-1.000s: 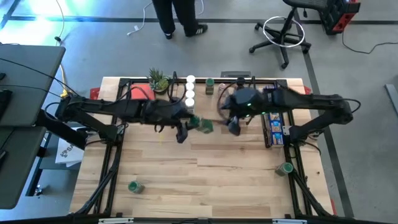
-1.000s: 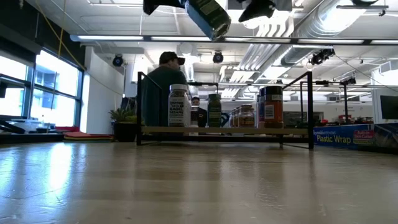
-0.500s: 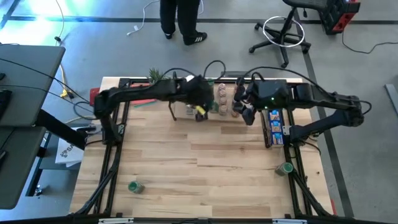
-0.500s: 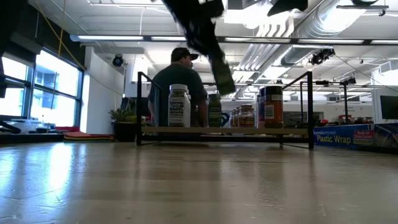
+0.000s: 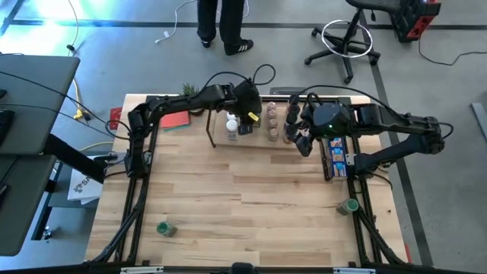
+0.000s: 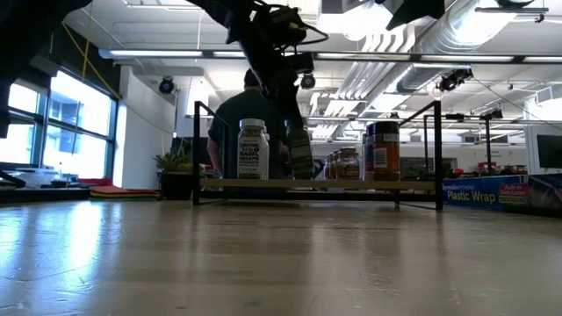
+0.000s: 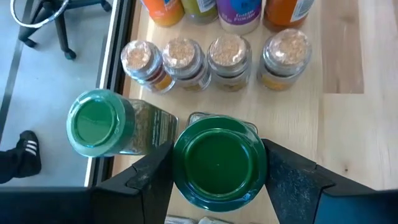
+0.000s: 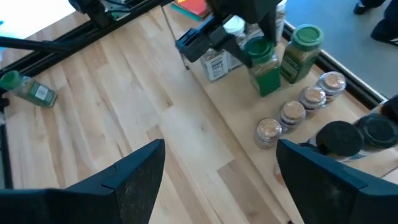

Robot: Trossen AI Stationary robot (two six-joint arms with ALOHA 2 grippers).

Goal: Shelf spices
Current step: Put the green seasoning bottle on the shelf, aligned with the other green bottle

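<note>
The shelf (image 5: pixel 255 141) is set at the table's (image 5: pixel 251 205) 12 o'clock edge. Over it, a green-capped jar (image 7: pixel 219 157) is gripped upright between the left gripper's (image 5: pixel 245 125) fingers (image 7: pixel 289 177), beside another green-capped jar (image 7: pixel 99 122). At its 3 o'clock, the right gripper (image 5: pixel 303 144) is held with fingers spread, empty.

A light wooden plank tabletop (image 5: pixel 251 198) fills the high view; along its far edge stands a low light-wood rack with a thin black metal frame (image 5: pixel 221 142); on the rack stand small spice jars, among them a white-capped jar (image 5: pixel 231 122), a row of clear-topped jars with brownish contents (image 5: pixel 272 119) and a green-capped jar (image 7: pixel 118 124); directly on the table lie a green-lidded jar on its side near the front left corner (image 5: pixel 165 227), another green-lidded jar by the right edge (image 5: pixel 349 205), a long blue box (image 5: pixel 335 157), a flat red object (image 5: pixel 176 120) and a small green potted plant (image 5: pixel 191 91).
</note>
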